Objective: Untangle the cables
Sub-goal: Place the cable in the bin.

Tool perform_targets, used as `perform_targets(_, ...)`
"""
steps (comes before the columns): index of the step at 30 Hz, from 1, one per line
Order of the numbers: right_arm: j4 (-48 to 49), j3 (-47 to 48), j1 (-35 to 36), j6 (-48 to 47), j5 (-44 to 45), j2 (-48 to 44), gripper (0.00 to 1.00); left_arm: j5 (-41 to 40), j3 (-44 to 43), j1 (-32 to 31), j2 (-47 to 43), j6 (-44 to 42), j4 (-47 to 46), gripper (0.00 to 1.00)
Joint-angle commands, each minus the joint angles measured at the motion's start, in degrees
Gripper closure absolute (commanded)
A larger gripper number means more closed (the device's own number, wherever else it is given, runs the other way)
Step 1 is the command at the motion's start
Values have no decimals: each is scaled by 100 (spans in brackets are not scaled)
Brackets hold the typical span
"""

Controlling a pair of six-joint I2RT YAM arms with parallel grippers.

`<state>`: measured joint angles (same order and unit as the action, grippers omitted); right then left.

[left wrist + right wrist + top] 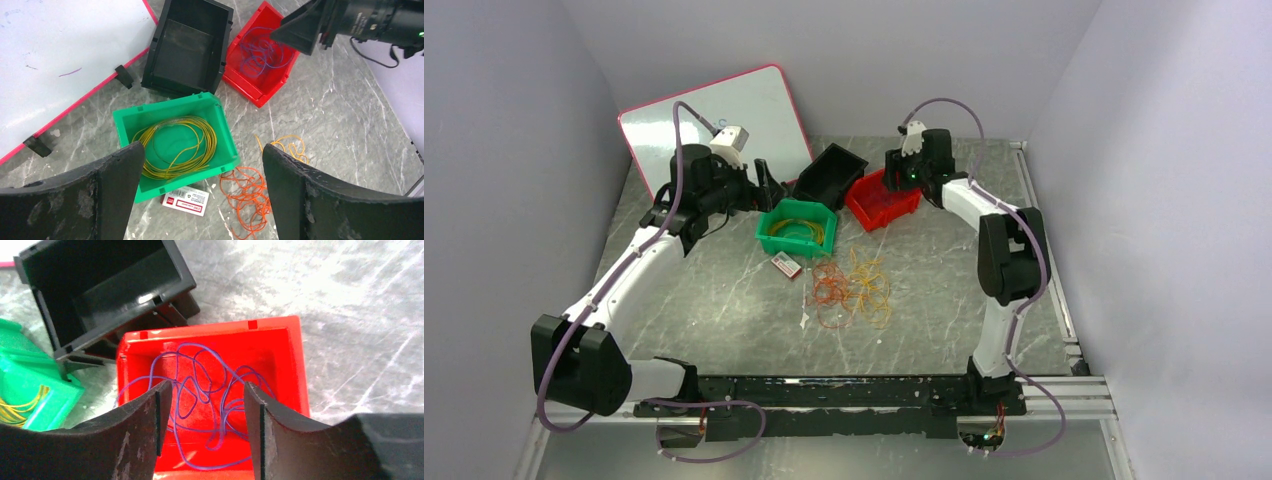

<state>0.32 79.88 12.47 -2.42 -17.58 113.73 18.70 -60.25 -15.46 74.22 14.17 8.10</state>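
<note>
A tangle of orange, yellow and red cables (852,290) lies loose on the marble table, in front of the bins; its orange loops (250,195) show in the left wrist view. A yellow cable coil (175,147) rests in the green bin (771,228). A purple cable (210,385) lies in the red bin (902,208). My left gripper (202,149) hangs open above the green bin's back edge, holding nothing. My right gripper (207,386) stands open over the red bin, the purple cable below its fingers and apart from them.
An empty black bin (832,172) leans between the green and red bins. A white board with a pink rim (719,125) stands at the back left. A small red-and-white label card (185,201) lies by the green bin. Grey walls close in on both sides.
</note>
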Motion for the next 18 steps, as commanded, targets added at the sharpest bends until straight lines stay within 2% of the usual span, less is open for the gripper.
perform_targets(1,-116,40,-17,-71,131,-515,41,172,31,67,10,15,-193,8)
perform_targets(9,-120,-247,-17,-84,411,-1079,39,197,22,83,27,32,-192,8)
perform_targets(14,-416,-85,32,66,-178,-1166,42,187,5,79,40,33,-177,9)
perform_targets(18,-909,112,355,40,-220,-960,43,187,-4,87,49,24,-167,9)
